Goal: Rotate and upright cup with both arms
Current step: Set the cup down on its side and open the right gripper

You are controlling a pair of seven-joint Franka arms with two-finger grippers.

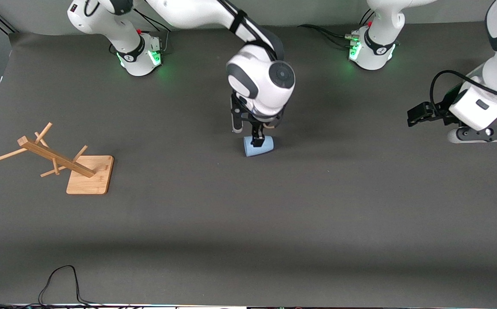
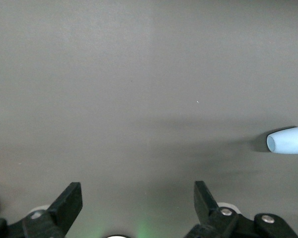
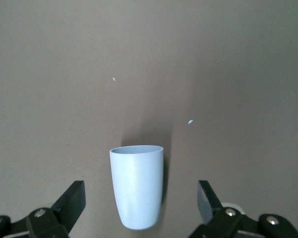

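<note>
I have the right end effector (image 1: 248, 131) spread open over the cup (image 1: 258, 146), which lies sideways mid-worktop (image 1: 248, 223). Next I must lower and close. The left end effector (image 1: 420, 115) waits open.

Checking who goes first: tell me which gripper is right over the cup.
The right gripper, fingers open, hangs directly over the pale-blue cup lying on its side. The left gripper waits, open, at its own end of the table.

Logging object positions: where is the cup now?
In the front view the cup lies on its side mid-table, directly under the open right gripper, well apart from the wooden rack.
</note>
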